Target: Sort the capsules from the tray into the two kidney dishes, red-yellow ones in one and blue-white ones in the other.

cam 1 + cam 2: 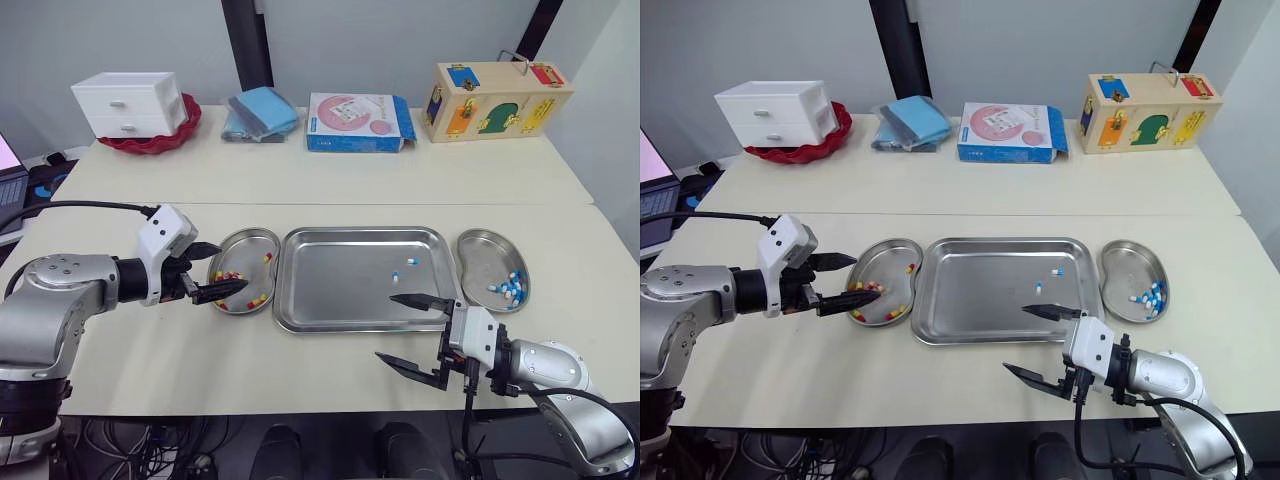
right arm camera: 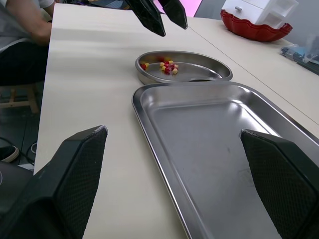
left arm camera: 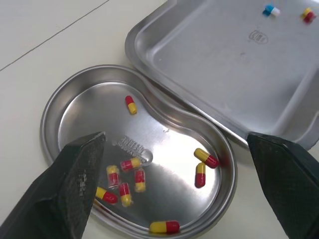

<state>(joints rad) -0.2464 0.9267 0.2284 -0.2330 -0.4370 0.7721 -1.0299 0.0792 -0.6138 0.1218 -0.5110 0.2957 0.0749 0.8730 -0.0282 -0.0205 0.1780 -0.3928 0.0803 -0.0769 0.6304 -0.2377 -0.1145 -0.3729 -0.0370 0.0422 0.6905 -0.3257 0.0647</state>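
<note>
Head camera: the left end effector (image 1: 226,268) hovers over the left kidney dish (image 1: 236,238), just beside the tray (image 1: 340,295). Its fingers are partly spread and hold nothing. Red-yellow capsules (image 1: 258,299) lie in that dish. The right end effector (image 1: 386,327) hangs at the tray's near edge, fingers wide apart and empty. Three loose capsules (image 1: 410,262) rest in the tray toward its right end. Blue-white capsules (image 1: 510,290) sit in the right kidney dish (image 1: 485,250), beside the tray.

Left wrist camera: both fingers (image 3: 75,189) flank the left kidney dish from above, touching nothing. In the tray, two of the loose capsules show as one blue-white, one red-yellow.

Right wrist camera: widely parted fingers (image 2: 75,174) span the tray's rim and bare tabletop (image 2: 89,99), gripping nothing.
</note>
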